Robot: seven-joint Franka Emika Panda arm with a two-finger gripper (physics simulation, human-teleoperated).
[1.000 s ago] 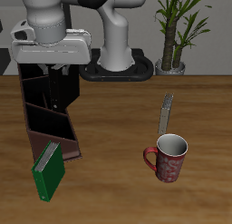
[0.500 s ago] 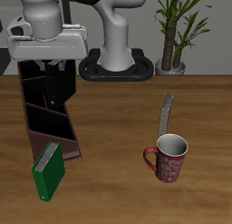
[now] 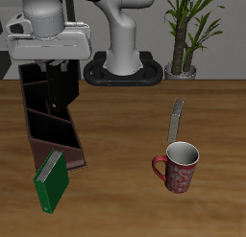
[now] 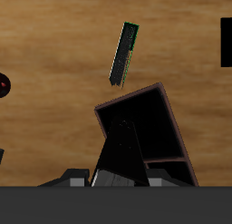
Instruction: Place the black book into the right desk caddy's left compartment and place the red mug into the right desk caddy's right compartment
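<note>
table (image 3: 115,135): brown wood grain, evenly lit | potted plant (image 3: 187,30): at back edge | backdrop: plain pale wall

High frontal exterior view, close downward wrist view, both sharing the right desk caddy (image 3: 50,111) (image 4: 149,128)

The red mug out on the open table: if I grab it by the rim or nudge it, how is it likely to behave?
The red mug stands upright on a flat base, so a low nudge would probably slide it rather than tip it. Its glazed-looking wall may be slippery. The loop handle sticking out to one side could make it swing in a rim grasp.
</note>
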